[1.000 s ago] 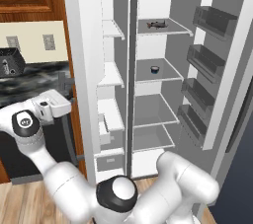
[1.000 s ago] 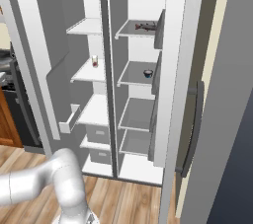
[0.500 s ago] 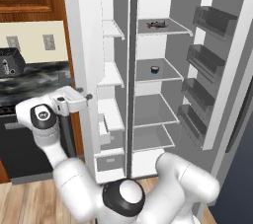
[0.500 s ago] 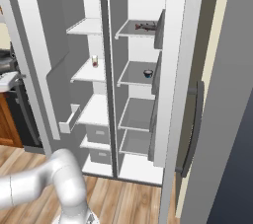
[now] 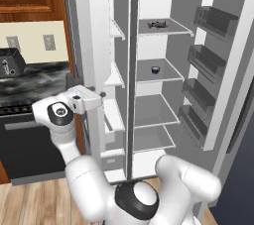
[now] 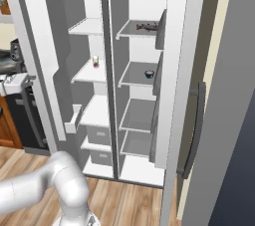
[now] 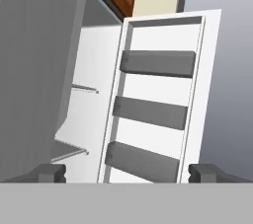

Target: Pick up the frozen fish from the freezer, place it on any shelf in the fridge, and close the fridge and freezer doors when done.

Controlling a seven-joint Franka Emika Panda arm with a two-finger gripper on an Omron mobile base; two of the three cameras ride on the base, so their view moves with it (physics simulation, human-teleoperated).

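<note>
1. Left base view: the gripper (image 5: 102, 94) sits at the end of the white arm, close against the inner edge of the open left door (image 5: 92, 30) and about level with the lower shelves.
2. Hand view: the two dark fingertips (image 7: 49, 171) stand wide apart at the bottom of the frame with nothing between them. The claw is spread and empty.
3. The frozen fish (image 5: 158, 24) is a dark, elongated item lying flat on the top shelf (image 5: 176, 29) of the right-hand compartment. The right base view shows it on the same top shelf (image 6: 146, 27).
4. Relative to the claw, the fish lies well above and off to the right, on the far side of the centre divider (image 5: 132, 70). The two are well apart and nothing touches.
5. A small dark can (image 5: 155, 69) stands on the shelf below the fish, also clear of the claw.
6. In the right base view, a small jar (image 6: 95, 61) stands on a shelf of the left-hand compartment.
7. Both doors stand open. The right door (image 5: 218, 85) carries grey bins (image 5: 214, 21) on its inner face, and the hand view looks across at three such bins on that door (image 7: 158, 62).
</note>
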